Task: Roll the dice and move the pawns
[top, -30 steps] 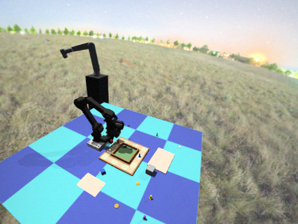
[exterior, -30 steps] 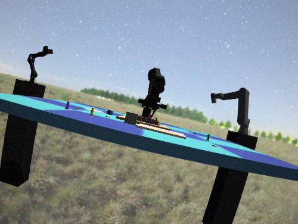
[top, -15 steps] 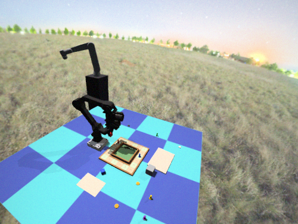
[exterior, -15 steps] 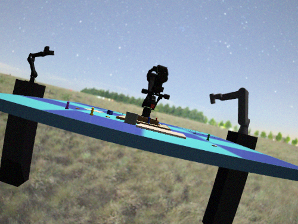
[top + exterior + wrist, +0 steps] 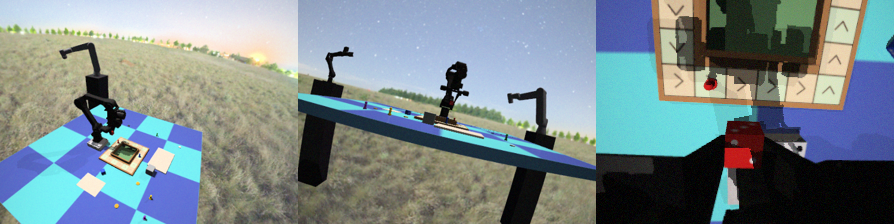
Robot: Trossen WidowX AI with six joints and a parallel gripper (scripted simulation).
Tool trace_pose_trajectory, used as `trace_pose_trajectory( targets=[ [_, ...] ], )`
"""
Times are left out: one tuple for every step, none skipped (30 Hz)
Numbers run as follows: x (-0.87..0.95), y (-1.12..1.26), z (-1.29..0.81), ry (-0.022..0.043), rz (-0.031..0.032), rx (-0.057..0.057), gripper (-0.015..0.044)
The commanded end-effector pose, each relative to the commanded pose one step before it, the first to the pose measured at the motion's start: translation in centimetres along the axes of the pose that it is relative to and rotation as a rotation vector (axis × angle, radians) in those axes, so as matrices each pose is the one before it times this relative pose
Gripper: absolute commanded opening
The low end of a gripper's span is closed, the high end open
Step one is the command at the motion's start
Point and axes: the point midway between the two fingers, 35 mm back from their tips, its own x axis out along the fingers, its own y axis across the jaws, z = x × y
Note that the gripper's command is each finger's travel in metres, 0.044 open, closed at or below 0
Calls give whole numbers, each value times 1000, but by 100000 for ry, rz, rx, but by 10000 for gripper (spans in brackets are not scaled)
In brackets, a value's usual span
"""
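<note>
My gripper (image 5: 112, 131) (image 5: 451, 103) (image 5: 742, 141) is shut on the red die (image 5: 742, 141) and holds it above the table, just off the board's edge on the arm-base side. The board (image 5: 108, 156) (image 5: 839, 27) is a ring of arrow squares around a green-floored tray (image 5: 125, 151) (image 5: 761, 22). The red pawn (image 5: 118, 141) (image 5: 454, 119) (image 5: 710, 84) stands on the near row of squares. The blue pawn (image 5: 139, 155) (image 5: 446, 120) stands on the far side of the board. The blue die (image 5: 102, 171) (image 5: 407, 112) lies on the table beside the board.
A grey cube (image 5: 150, 170) (image 5: 429, 118) sits by a beige pad (image 5: 161, 159); another beige pad (image 5: 90, 184) lies nearer. Yellow (image 5: 151, 197), purple (image 5: 145, 217) and green (image 5: 157, 134) pawns and two orange discs (image 5: 137, 183) (image 5: 116, 205) lie scattered. Camera arms stand at the table's edges.
</note>
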Motion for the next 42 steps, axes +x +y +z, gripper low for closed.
trace_pose_trajectory(
  targets=[
    [-33,72,1814,-369,530,-516,0],
    [37,-15,410,-39,-10,-133,0],
    [43,-20,411,-39,-11,-133,0],
    [49,-26,412,-39,-11,-133,0],
    [56,-31,413,-39,-12,-133,0],
    [62,-37,413,-39,-12,-133,0],
    [68,-42,414,-39,-13,-133,0],
    [75,-48,415,-39,-13,-133,0],
    [81,-53,415,-39,-13,-133,0],
    [88,-59,415,-39,-14,-133,0],
    [115,-72,429,-71,-27,169,0],
    [124,-78,435,-71,-29,171,0],
    [131,-83,434,-71,-29,171,0],
    [138,-88,434,-71,-30,171,0],
    [145,-93,433,-70,-31,171,0],
    [152,-98,431,-70,-31,171,0],
    [159,-103,430,-69,-32,171,0],
    [166,-108,429,-69,-33,172,0],
    [174,-113,427,-69,-34,172,0],
    [172,-112,406,-65,-33,164,0],
    [140,-92,388,1,8,-295,0],
    [151,-101,401,1,8,-307,0],
    [158,-107,399,1,8,-307,0],
    [164,-113,398,1,8,-307,0],
    [171,-119,396,1,8,-307,0],
    [177,-125,394,1,8,-307,0],
    [184,-131,391,0,8,-307,0],
    [190,-136,389,0,8,-307,0],
    [197,-142,386,0,8,-307,0],
    [202,-147,381,0,8,-305,0],
    [158,-109,290,33,23,-341,0],
    [97,-67,173,20,14,-205,0],
    [33,-23,58,7,5,-68,0],
    [0,0,0,0,0,0,0],
    [0,0,0,0,0,0,0],
    [10,1,2,-556,-7,2,0],
    [28,2,6,-1669,-19,5,0],
    [43,4,9,-2781,-30,8,0],
    [48,5,9,-3396,-34,9,0],
    [42,5,6,-3397,-30,9,0],
    [36,6,4,-3397,-27,9,0],
    [30,6,1,-3397,-23,8,0]
  ],
)
